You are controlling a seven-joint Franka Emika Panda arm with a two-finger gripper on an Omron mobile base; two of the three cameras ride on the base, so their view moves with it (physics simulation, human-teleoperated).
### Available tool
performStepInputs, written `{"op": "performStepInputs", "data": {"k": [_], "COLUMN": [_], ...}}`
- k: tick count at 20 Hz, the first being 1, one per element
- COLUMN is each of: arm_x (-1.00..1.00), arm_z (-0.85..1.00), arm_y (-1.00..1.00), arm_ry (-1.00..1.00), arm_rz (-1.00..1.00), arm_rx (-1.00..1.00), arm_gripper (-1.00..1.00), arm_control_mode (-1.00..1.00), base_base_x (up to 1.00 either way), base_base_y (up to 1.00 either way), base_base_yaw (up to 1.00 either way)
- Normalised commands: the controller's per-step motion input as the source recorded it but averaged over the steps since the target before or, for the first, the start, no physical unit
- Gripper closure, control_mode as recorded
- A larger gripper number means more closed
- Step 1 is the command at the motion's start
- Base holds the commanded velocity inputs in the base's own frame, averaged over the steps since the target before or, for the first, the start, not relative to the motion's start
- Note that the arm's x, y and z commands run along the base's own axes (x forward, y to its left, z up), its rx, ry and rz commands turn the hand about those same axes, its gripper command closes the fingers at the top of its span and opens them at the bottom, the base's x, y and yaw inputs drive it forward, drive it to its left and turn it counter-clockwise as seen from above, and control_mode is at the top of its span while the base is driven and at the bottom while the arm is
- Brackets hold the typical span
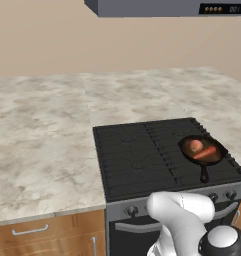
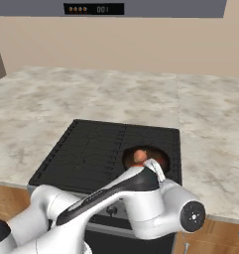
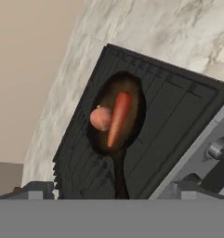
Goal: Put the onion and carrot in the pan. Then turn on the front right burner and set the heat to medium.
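Observation:
The pan (image 1: 217,149) rests on the front right burner (image 1: 190,170) of the black cooktop (image 1: 134,150), its short black handle pointing toward the stove front. Inside it lie the round pinkish onion (image 1: 195,146) and the orange-red carrot (image 1: 205,153), side by side. In the hand view the pan (image 3: 134,100) is seen from above and in front, with the onion (image 3: 100,118) left of the carrot (image 3: 119,118). My gripper (image 3: 114,193) is open, its tips wide apart, with the pan handle (image 3: 119,172) far beyond them. The right base view shows the onion (image 2: 139,156) in the pan (image 2: 159,157) just past my arm.
Round grey knobs (image 1: 132,210) line the stove's front panel, one of them at the right in the hand view (image 3: 219,148). Marble counter (image 1: 42,130) surrounds the cooktop. A range hood (image 1: 167,7) hangs above. Wooden drawers (image 1: 37,232) sit left of the oven.

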Motion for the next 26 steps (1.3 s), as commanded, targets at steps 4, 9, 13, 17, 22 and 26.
{"op": "performStepInputs", "data": {"k": [4,9,13,17,22,26], "arm_x": [-0.27,-0.02,0.00,0.00,-0.12,-0.13], "arm_z": [-0.05,-0.27,-0.48,-0.44,-0.27,-0.27], "arm_y": [0.00,0.00,0.00,0.00,0.00,0.00], "arm_ry": [-0.14,-0.09,-0.09,-0.18,-0.30,-0.36], "arm_rz": [0.20,0.18,0.20,0.21,0.21,0.20], "arm_rx": [-0.08,-0.09,-0.13,-0.13,-0.11,-0.09], "arm_gripper": [-1.00,-1.00,-1.00,-1.00,-1.00,-1.00], "arm_control_mode": [-1.00,-1.00,-1.00,-1.00,-1.00,-1.00], "base_base_x": [0.00,0.00,0.00,0.00,0.00,0.00], "base_base_y": [0.00,0.00,0.00,0.00,0.00,0.00], "base_base_yaw": [0.00,0.00,0.00,0.00,0.00,0.00]}}
